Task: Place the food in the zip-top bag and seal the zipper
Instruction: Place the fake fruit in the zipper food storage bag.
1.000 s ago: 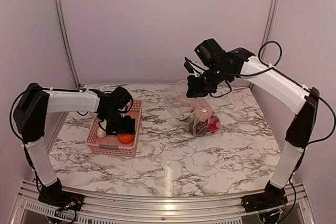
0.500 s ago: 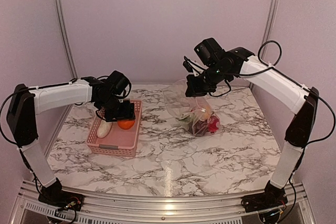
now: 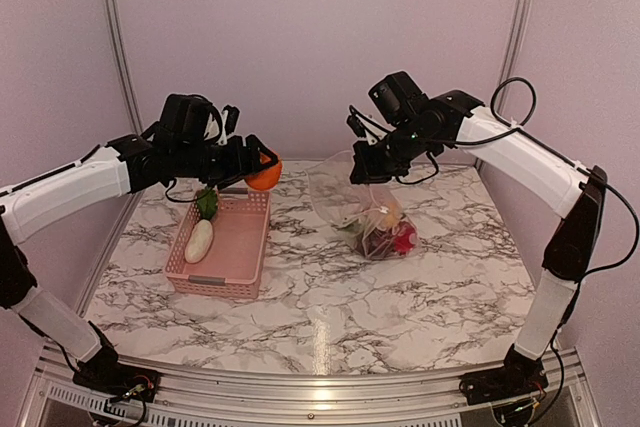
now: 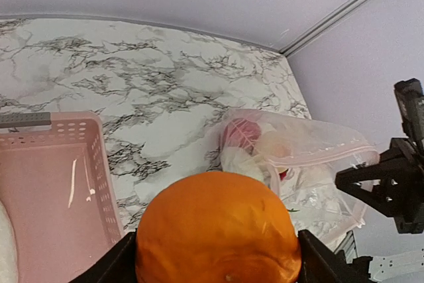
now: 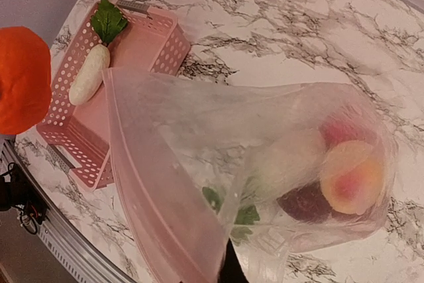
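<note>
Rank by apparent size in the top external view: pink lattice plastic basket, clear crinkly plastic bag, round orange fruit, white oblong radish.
Pink lattice basket and clear plastic bag: alike, not ranked.
Then white oblong radish and round orange fruit: unsure, the orange is raised nearer the camera.

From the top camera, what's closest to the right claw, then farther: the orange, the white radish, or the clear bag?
1. zip-top bag, held by the right gripper.
2. orange, to its left, in the left gripper.
3. white radish, far left, in the pink basket.
</note>
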Controlling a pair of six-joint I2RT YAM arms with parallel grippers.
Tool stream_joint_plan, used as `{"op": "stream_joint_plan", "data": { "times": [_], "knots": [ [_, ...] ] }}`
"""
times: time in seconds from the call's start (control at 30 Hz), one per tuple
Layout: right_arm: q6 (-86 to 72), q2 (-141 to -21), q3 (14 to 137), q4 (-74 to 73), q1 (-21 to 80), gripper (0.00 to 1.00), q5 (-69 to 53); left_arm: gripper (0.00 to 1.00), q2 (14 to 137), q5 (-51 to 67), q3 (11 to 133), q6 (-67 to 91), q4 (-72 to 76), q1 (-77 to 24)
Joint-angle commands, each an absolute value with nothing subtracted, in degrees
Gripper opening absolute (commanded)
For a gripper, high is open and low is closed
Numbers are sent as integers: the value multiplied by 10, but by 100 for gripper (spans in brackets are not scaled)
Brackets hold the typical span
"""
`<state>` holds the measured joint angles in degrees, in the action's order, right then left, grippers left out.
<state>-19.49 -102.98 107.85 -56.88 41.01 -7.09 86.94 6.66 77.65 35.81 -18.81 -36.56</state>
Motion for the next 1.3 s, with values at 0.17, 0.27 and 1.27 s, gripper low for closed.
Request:
{"op": "stream_joint_plan", "data": {
  "times": [0.17,0.27,1.27],
  "knots": [
    [-220,-1013,1066,-531,416,0,-92,65,870,185,765,364,21,-412],
    [-221,-1014,1070,-529,416,0,-96,64,902,175,803,351,-19,-431],
    [-237,-1006,1074,-521,411,0,-92,56,1004,134,904,424,-67,-451]
  ]
}}
